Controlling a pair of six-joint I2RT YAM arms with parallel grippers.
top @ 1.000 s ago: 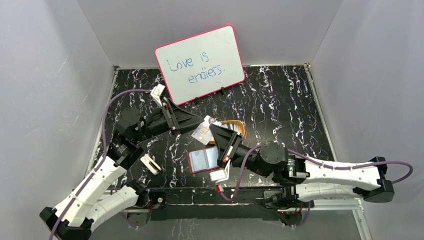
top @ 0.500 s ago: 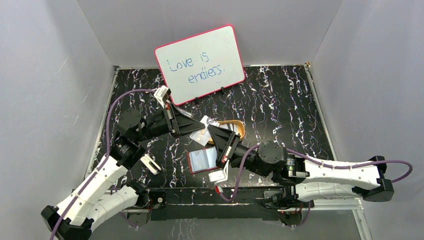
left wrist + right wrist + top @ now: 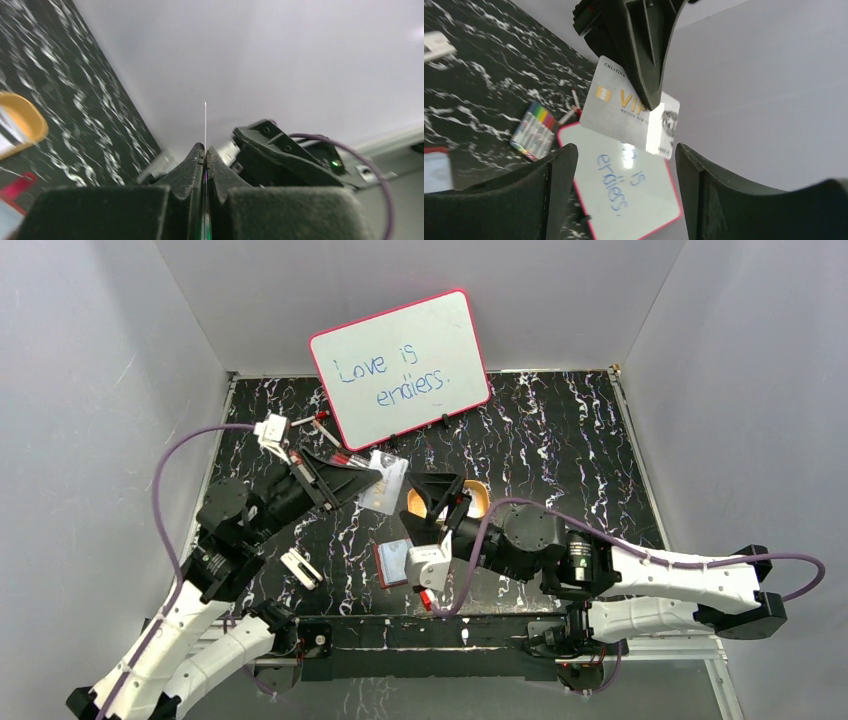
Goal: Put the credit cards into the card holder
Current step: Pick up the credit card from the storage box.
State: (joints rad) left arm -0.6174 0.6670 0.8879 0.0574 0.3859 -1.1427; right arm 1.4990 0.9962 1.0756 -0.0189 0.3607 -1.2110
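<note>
My left hand pinches a card by its edge, aloft, apart from the holder on the tabletop; my right hand gapes empty. So thin a grip could let it slip.

card: silver, gold lettering | table: black, white veins | whiteboard: red rim
</note>
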